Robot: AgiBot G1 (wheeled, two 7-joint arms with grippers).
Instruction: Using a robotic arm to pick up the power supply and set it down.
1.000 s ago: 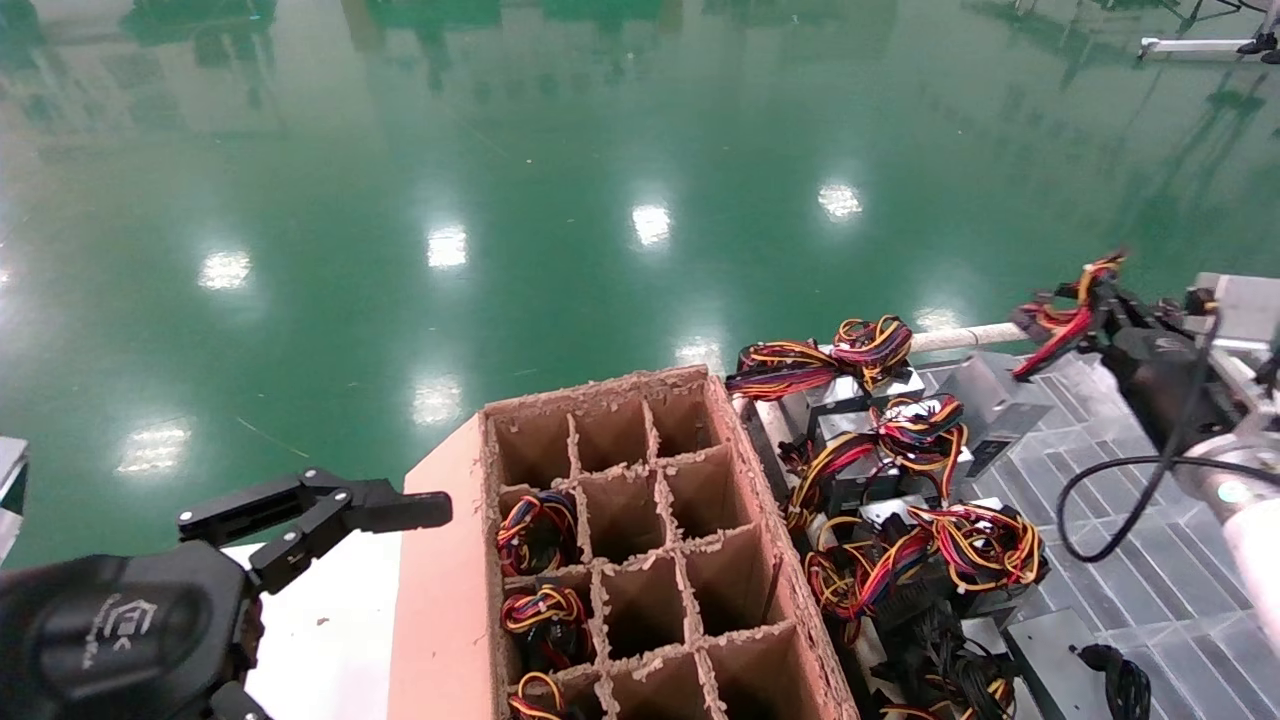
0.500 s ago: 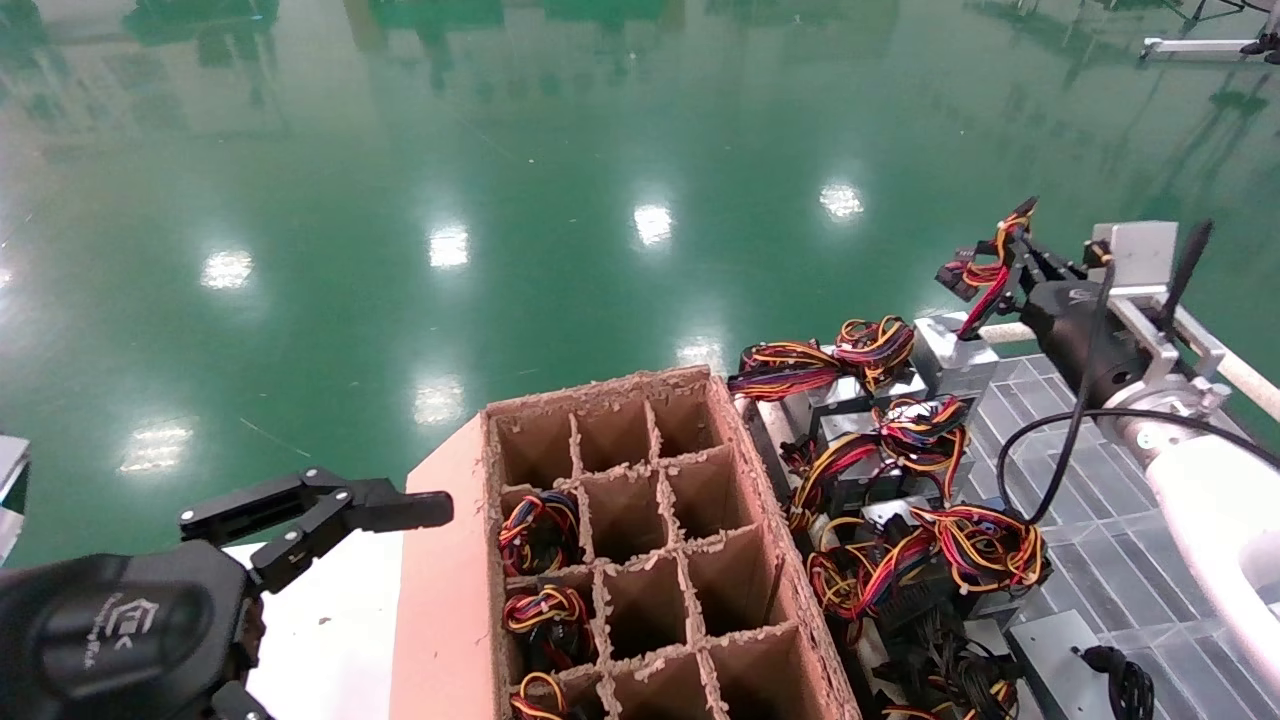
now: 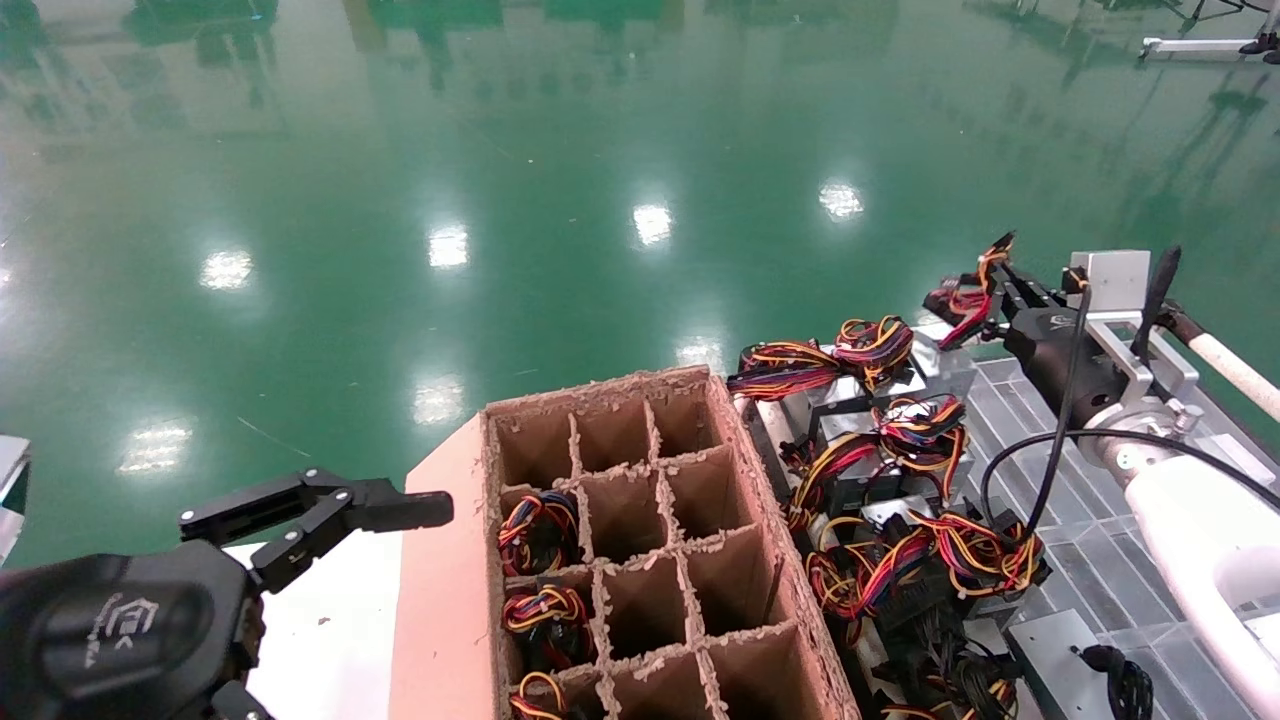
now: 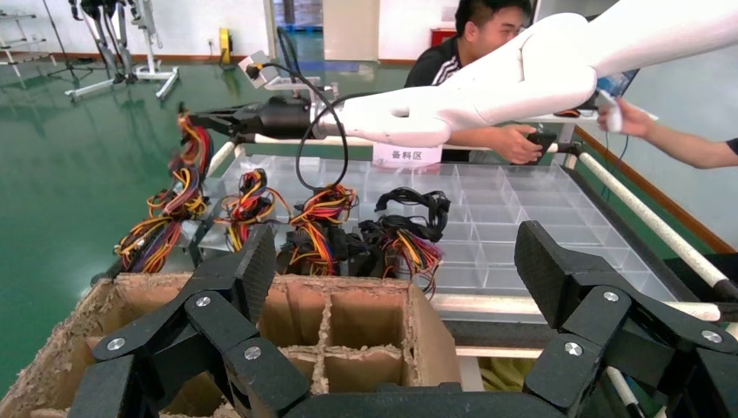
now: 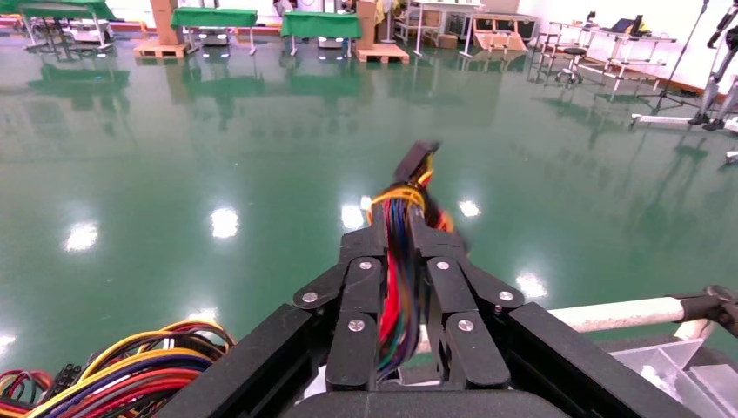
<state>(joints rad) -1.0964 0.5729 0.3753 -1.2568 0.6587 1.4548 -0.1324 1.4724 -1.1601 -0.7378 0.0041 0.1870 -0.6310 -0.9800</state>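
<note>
My right gripper [image 3: 978, 290] is shut on the red, yellow and black wire bundle [image 5: 400, 287] of a power supply. Its silver-grey box [image 3: 948, 368] hangs just below the wires, at the far end of the row of other power supplies [image 3: 900, 440]. In the right wrist view the wires run between the closed fingers [image 5: 358, 296] and stick out past the tips. The white robotic arm [image 3: 1200, 540] reaches in from the right. My left gripper [image 4: 396, 261] stays open and idle beside the cardboard box, at the lower left of the head view.
A cardboard box [image 3: 600, 392] with divider cells stands at centre; three left cells hold wired units [image 3: 540, 530]. A clear gridded tray [image 3: 1130, 570] lies under the right arm. A person [image 4: 487, 35] stands behind the tray. Green floor lies beyond.
The right gripper has carried the wire bundle left and away from me, first lifting, then dropping slightly. The silver box has shifted left with it. The left arm has not moved.
</note>
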